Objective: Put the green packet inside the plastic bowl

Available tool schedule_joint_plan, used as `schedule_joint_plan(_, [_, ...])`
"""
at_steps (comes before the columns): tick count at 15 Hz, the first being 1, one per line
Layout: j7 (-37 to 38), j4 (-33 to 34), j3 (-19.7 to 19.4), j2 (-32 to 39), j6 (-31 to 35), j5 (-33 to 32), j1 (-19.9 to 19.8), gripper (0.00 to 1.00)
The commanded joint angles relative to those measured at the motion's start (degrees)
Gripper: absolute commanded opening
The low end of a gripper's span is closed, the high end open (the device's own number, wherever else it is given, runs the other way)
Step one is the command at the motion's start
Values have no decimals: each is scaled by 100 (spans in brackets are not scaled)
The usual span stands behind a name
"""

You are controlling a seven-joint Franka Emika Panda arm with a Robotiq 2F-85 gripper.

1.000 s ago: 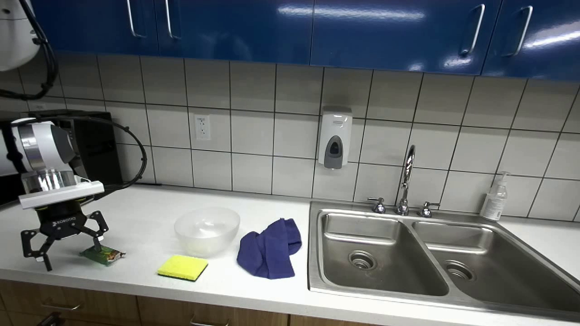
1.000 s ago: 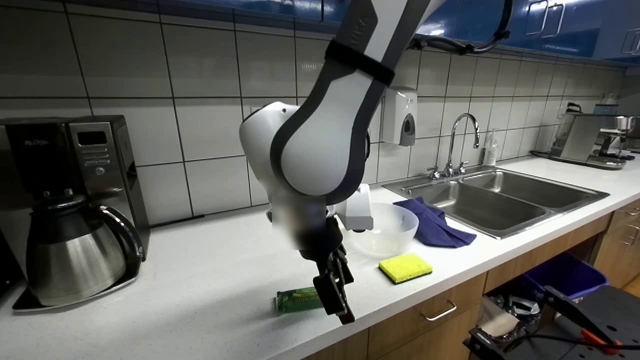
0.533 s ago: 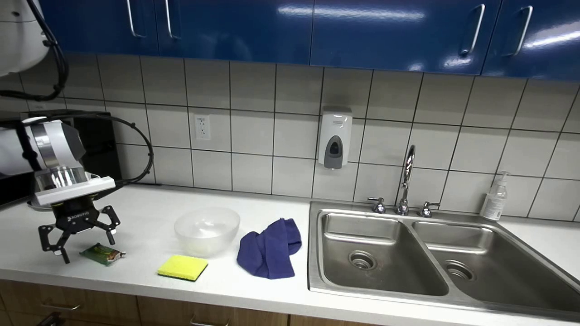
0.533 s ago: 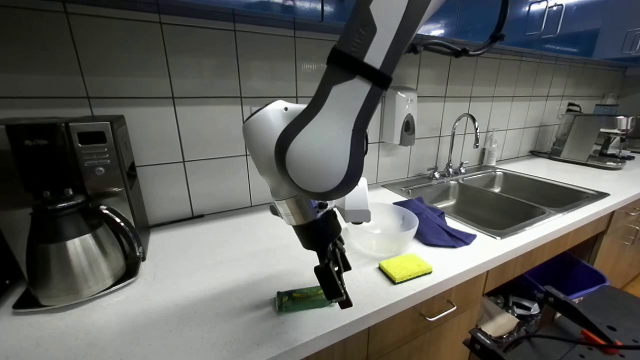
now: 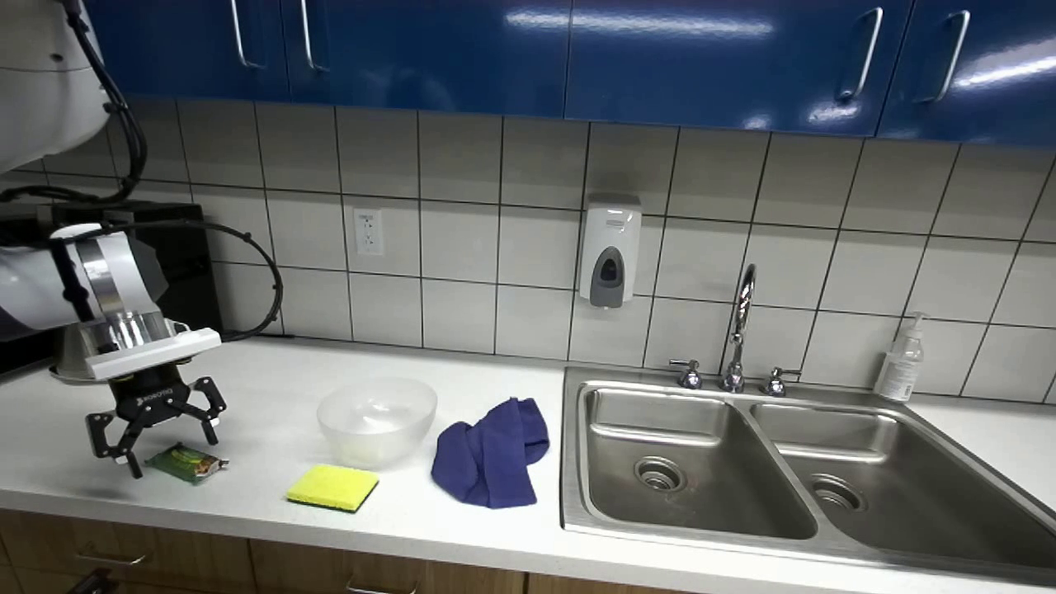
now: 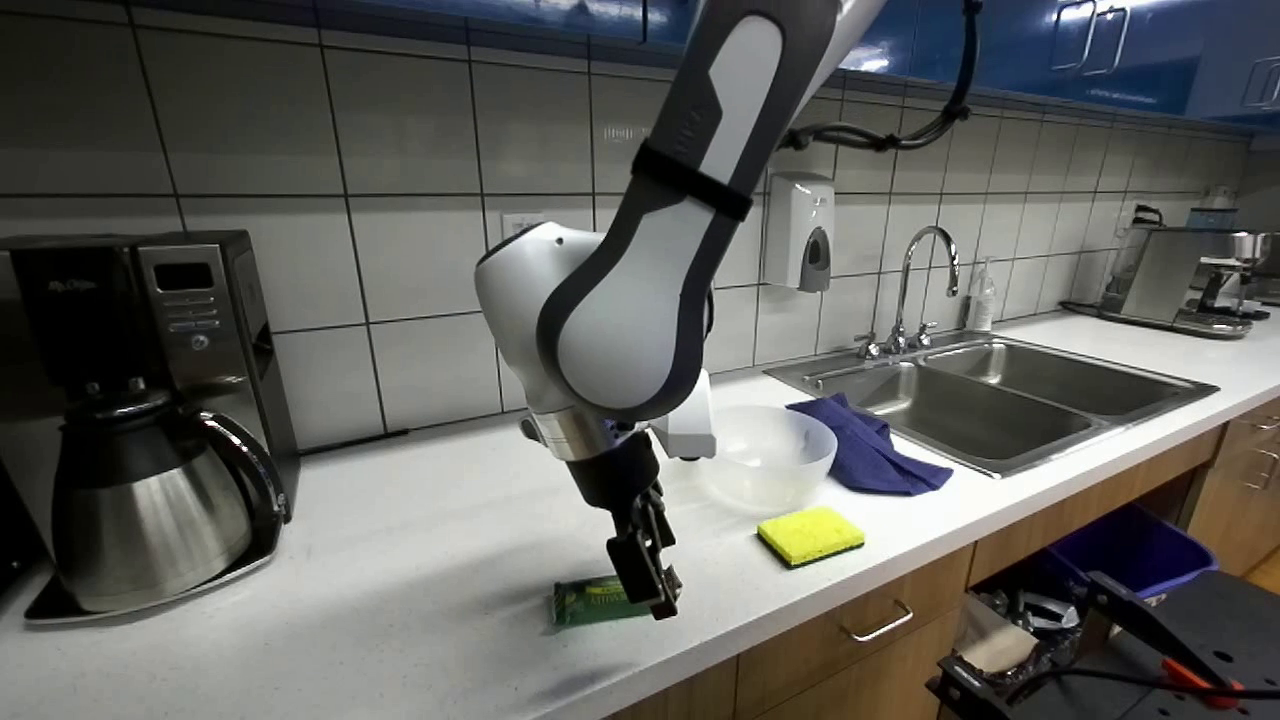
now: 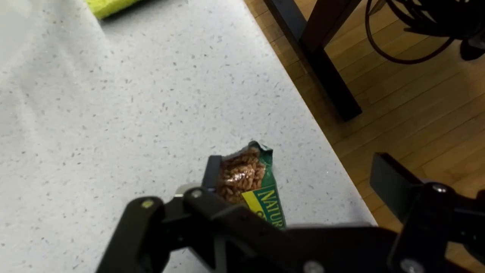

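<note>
The green packet (image 5: 186,464) lies flat on the white counter, and it also shows in an exterior view (image 6: 598,601). In the wrist view the packet (image 7: 271,201) has a clear window with brown contents; its lower part is hidden behind the gripper. My gripper (image 5: 173,452) is open and empty, just above the packet. In the wrist view one fingertip of the gripper (image 7: 299,174) overlaps the packet's window side; the other hangs past the counter edge. The translucent plastic bowl (image 5: 377,421) stands upright to the packet's right; it also shows in an exterior view (image 6: 770,455).
A yellow sponge (image 5: 333,487) lies in front of the bowl, on the packet's right. A blue cloth (image 5: 492,454) lies between the bowl and the steel sink (image 5: 577,462). A coffee maker (image 6: 150,420) stands at the back. The counter's front edge (image 5: 247,521) is close to the packet.
My gripper has moved to the right and a little up in an exterior view, from the packet's left side to above it. It stays open. The packet and bowl have not moved.
</note>
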Motion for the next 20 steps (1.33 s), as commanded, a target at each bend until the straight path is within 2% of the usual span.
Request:
schedule_joint_plan(1, [-180,362,-77,317,90,-140,87,100])
schedule_joint_plan(16, [-385,1084,-141,963,54,-114,196,100])
schedule_joint_plan(17, [-378,1097,-143,964,61,-114,198,75])
schedule_joint_plan(18, [-378,1109,-145,969,60,-116,200,74])
schedule_joint_plan(20, [-373,1129,-148,978,64,-111,197,58])
